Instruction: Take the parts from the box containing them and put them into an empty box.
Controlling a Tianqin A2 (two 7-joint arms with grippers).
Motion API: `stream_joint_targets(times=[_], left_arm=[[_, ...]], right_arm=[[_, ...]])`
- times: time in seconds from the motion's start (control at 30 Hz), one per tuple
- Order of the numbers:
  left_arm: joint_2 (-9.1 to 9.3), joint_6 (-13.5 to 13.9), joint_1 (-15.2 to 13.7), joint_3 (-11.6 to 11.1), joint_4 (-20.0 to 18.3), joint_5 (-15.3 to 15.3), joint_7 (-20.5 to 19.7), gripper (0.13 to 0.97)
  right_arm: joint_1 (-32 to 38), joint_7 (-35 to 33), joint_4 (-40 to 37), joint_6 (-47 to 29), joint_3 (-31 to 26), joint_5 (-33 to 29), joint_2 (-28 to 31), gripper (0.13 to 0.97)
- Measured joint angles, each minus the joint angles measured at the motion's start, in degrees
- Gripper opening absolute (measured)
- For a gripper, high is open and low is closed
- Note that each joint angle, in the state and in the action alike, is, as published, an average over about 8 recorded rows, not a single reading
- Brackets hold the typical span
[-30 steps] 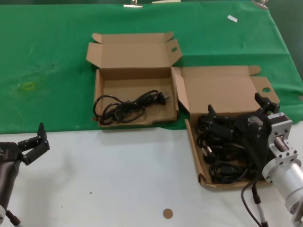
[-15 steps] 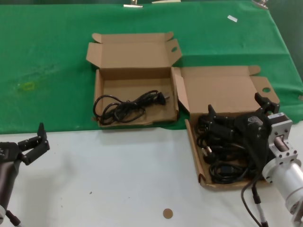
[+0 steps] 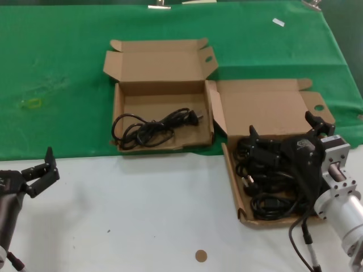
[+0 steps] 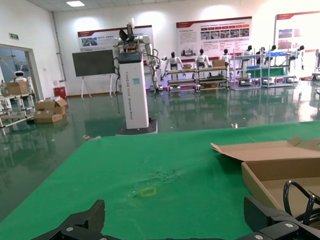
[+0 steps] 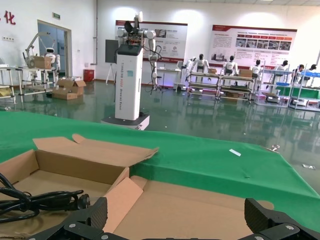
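The box containing the parts point(image 3: 233, 187) lies at the right with its tall lid point(image 3: 266, 110) open, and several black cord bundles point(image 3: 271, 184) fill it. My right gripper point(image 3: 283, 128) hovers open over their far end, with nothing between its fingers. In the right wrist view this gripper point(image 5: 177, 217) looks across that lid point(image 5: 200, 205). The other box point(image 3: 118, 107) sits farther left on the green cloth and holds one looped cord point(image 3: 148, 129), which also shows as a cord point(image 5: 45, 200) in the right wrist view. My left gripper point(image 3: 45, 170) rests open at the near left, and shows as the gripper point(image 4: 175, 220).
A green cloth point(image 3: 57, 68) covers the far half of the table and the near half is white point(image 3: 142, 215). A small brown disc point(image 3: 201, 255) lies near the front edge. A yellow mark point(image 3: 33, 103) and a white tag point(image 3: 278, 22) lie on the cloth.
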Motion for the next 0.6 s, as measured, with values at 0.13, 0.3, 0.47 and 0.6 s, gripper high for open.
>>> stream_joint_targets(times=[0.13,0.3,0.47,0.6], left_arm=[[0.0,0.0,0.0,0.0,0.0,0.0,0.0,0.966],[0.0,0.0,0.0,0.0,0.0,0.0,0.0,0.966],[0.0,0.0,0.0,0.0,0.0,0.0,0.0,0.966],[0.0,0.0,0.0,0.0,0.0,0.0,0.0,0.966]], right_arm=[[0.0,0.0,0.0,0.0,0.0,0.0,0.0,0.966],[0.0,0.0,0.0,0.0,0.0,0.0,0.0,0.966],[0.0,0.0,0.0,0.0,0.0,0.0,0.0,0.966],[0.0,0.0,0.0,0.0,0.0,0.0,0.0,0.966]])
